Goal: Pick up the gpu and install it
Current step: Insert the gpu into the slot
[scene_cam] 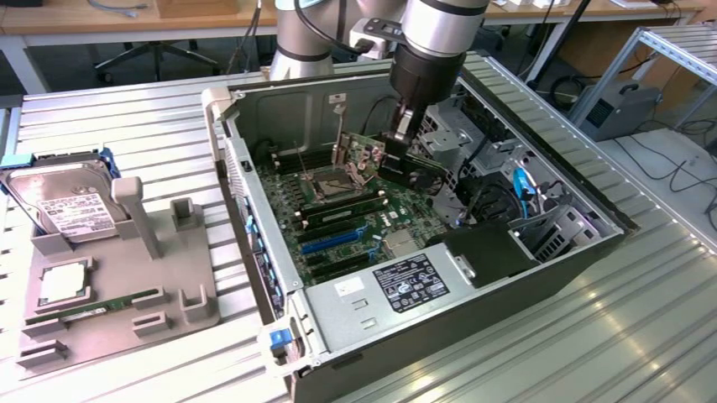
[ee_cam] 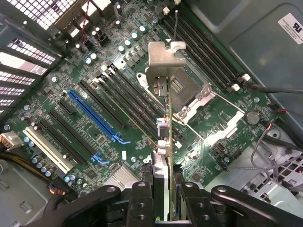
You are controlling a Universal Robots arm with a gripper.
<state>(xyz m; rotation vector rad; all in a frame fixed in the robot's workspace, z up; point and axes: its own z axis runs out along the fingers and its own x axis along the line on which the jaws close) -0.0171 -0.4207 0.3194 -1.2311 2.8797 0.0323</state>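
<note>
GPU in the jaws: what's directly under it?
Under the gpu, held edge-on above the motherboard, lie the open CPU socket and black slots. The blue slot sits off to one side. The board hides whatever lies right beneath its edge.

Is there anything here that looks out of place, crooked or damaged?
Nothing looks damaged or spilled. The one unusual thing is the gpu: it is not in a slot yet but held edge-on in the gripper above the motherboard inside the open computer case.
</note>
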